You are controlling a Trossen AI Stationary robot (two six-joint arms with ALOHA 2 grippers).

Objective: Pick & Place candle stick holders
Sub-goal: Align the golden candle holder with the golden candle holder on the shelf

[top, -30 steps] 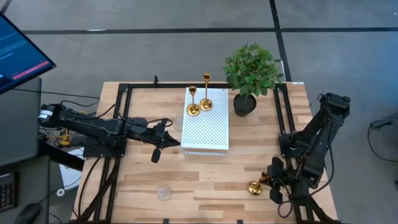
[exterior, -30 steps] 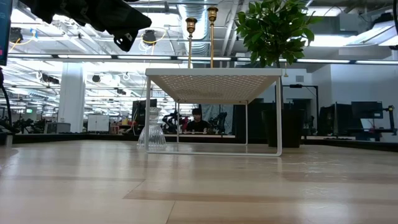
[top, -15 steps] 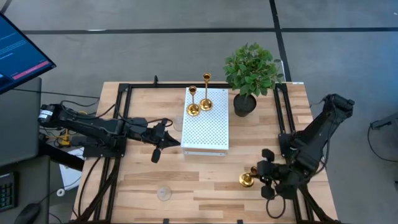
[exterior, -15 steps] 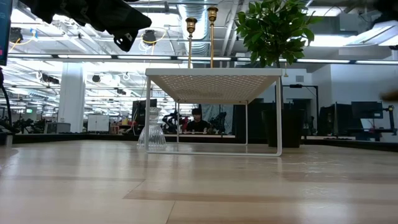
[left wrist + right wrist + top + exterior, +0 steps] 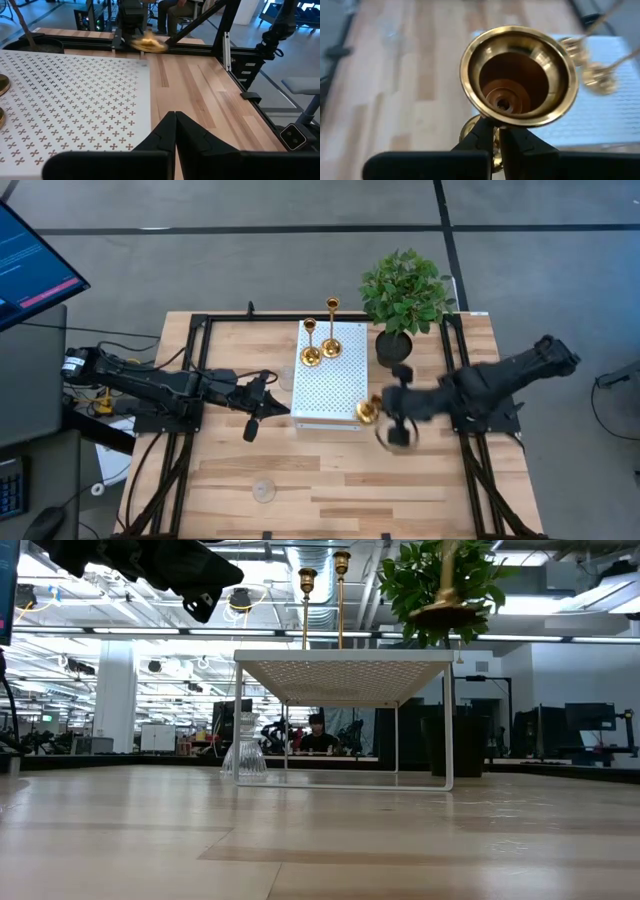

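Observation:
My right gripper (image 5: 392,420) is shut on a shiny gold candle stick holder (image 5: 368,412), held in the air at the near right corner of the white perforated box (image 5: 332,380). Two more gold holders (image 5: 311,356) (image 5: 331,348) stand on their round bases on the box's far part. One clear glass holder (image 5: 264,491) stands on the table near the front edge. Another (image 5: 245,750) stands by the box's left side. My left gripper (image 5: 262,408) is shut and empty, hovering left of the box. My right gripper pinches the holder's slim stem (image 5: 495,150) between its two fingers, below the flared cup (image 5: 519,75). The arm reaches in from the table's right. The holder stands upright in the hold, and its round base (image 5: 447,612) is clear above the box's top.
A green plant in a black pot (image 5: 393,348) stands just right of the box's far end, close behind my right arm. Black rails (image 5: 455,370) run along the table's left and right sides. Bare wood (image 5: 330,470) lies in front of the box.
My right gripper has lifted the gold holder off the table's near right part and carried it up, toward the far edge and left, to the box's near right corner. The holder has stayed upright.

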